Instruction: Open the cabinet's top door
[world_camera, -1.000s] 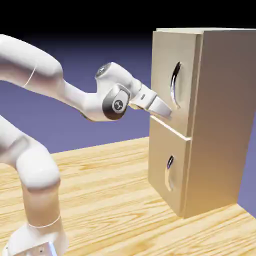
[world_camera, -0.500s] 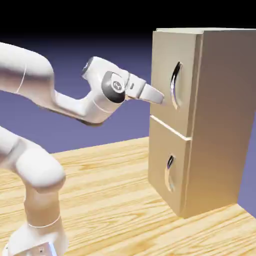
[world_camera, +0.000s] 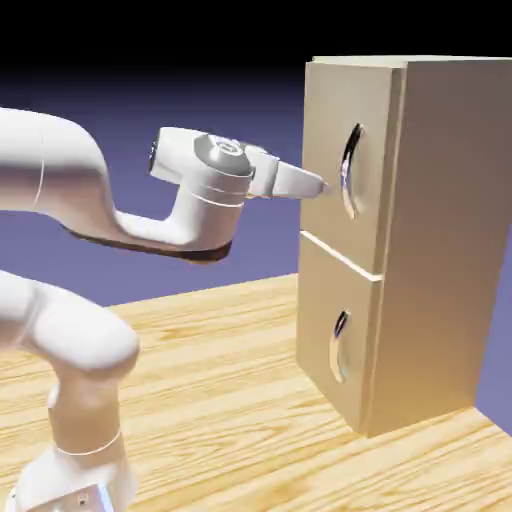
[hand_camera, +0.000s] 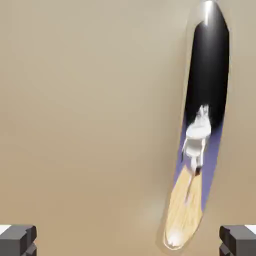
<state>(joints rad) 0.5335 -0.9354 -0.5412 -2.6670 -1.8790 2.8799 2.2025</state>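
Right in front of my fingertips is the top door (world_camera: 335, 160), the taller flat beige panel of the tall beige box-shaped cabinet (world_camera: 440, 250), and it sits flush with the cabinet front, shut. Its long curved silver handle (world_camera: 349, 170) runs upright just past my tips in the exterior view; through my hand view that same mirror-bright bar (hand_camera: 200, 135) stands a little to the right of centre, tilted slightly, with beige panel filling everything else. My pincer (world_camera: 322, 186) points level at the door, beside the handle's lower half, very near it; whether I touch it I can't say from here. My jaws are spread wide with nothing between them: the two small grey finger pads (hand_camera: 17, 240) sit far apart at the bottom corners of my hand view, bare door between. Below me is the shorter beige door (world_camera: 335, 335) with its smaller curved silver handle (world_camera: 340, 345), also flush. Under it all is the light wooden table (world_camera: 230, 400).
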